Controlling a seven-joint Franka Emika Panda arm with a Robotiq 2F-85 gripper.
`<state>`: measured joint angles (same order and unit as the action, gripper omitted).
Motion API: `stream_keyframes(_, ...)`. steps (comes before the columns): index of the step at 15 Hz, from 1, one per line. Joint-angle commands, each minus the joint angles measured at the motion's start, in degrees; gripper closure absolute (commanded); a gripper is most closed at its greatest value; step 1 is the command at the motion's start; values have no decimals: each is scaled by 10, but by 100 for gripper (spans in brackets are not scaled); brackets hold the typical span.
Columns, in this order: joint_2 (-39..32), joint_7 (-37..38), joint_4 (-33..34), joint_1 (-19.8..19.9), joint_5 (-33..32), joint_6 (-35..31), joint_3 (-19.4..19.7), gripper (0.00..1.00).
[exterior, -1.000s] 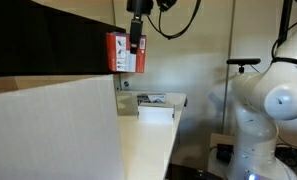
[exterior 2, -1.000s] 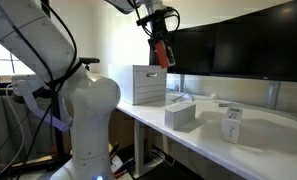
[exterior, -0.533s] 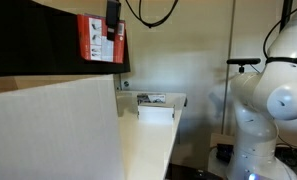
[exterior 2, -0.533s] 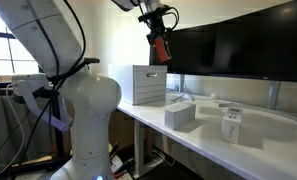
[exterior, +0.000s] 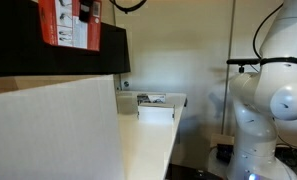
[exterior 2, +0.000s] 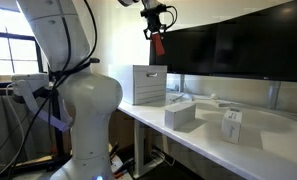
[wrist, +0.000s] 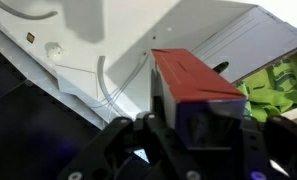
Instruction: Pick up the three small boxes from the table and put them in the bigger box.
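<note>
A white robot arm point(exterior 2: 83, 105) fills the left of an exterior view. At frame centre, the big pale box point(exterior 2: 148, 85) stands on the long cream surface point(exterior 2: 203, 140). Its inside is hidden. High above the box, at top centre, the tool point(exterior 2: 154, 27) is clenched on the orange-red carton point(exterior 2: 159, 44). The carton hangs beneath the tool with its long axis near upright. The box seems to lie off to the side of the carton, so the coming move is probably a shift over the box and release. At lower right, a plain white carton point(exterior 2: 180, 116) and a printed white carton point(exterior 2: 231, 125) lie on the surface, well apart from the tool.
</note>
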<state>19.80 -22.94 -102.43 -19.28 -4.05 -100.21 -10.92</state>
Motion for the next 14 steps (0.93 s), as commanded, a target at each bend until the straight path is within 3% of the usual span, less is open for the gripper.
stream_keyframes(1,-62,-40,83,-8,11,43,-26,81)
stream_keyframes(9,-190,-7,230,-27,-14,83,-106,81)
stream_keyframes(14,-276,-7,294,-53,-30,86,-133,81)
